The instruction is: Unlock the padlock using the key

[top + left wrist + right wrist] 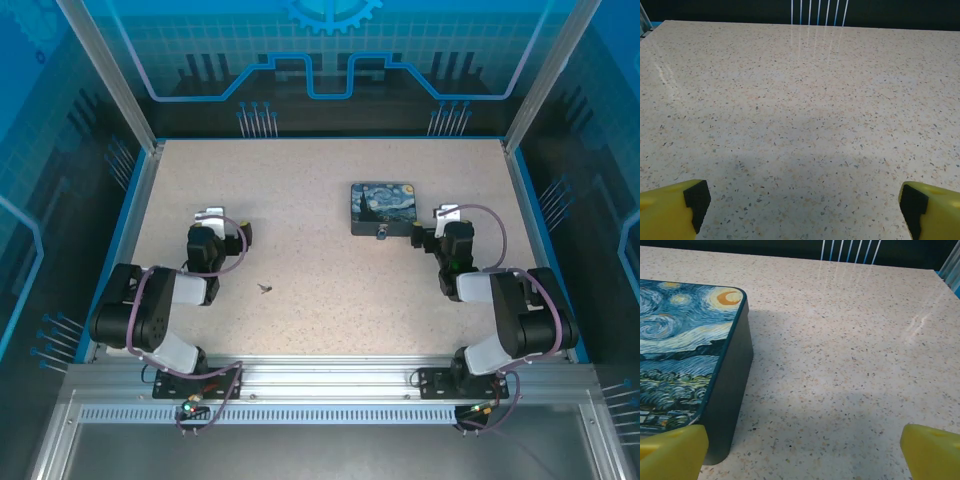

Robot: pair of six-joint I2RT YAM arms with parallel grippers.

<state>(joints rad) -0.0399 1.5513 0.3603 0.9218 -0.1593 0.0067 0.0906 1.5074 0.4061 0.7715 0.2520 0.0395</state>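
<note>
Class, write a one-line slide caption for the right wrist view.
Open right claw beside the starry-night box on the speckled table.

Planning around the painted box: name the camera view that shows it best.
Top external: the whole box lies in frame, lid up. The right wrist view crops it to one lid corner and a side wall.

Starry-night box (386, 208) lying flat on speckled table (300, 180), right of centre, toward far side. Blue panels (330, 50) enclosing table. Aluminium rail (330, 382) running along near edge.
</note>
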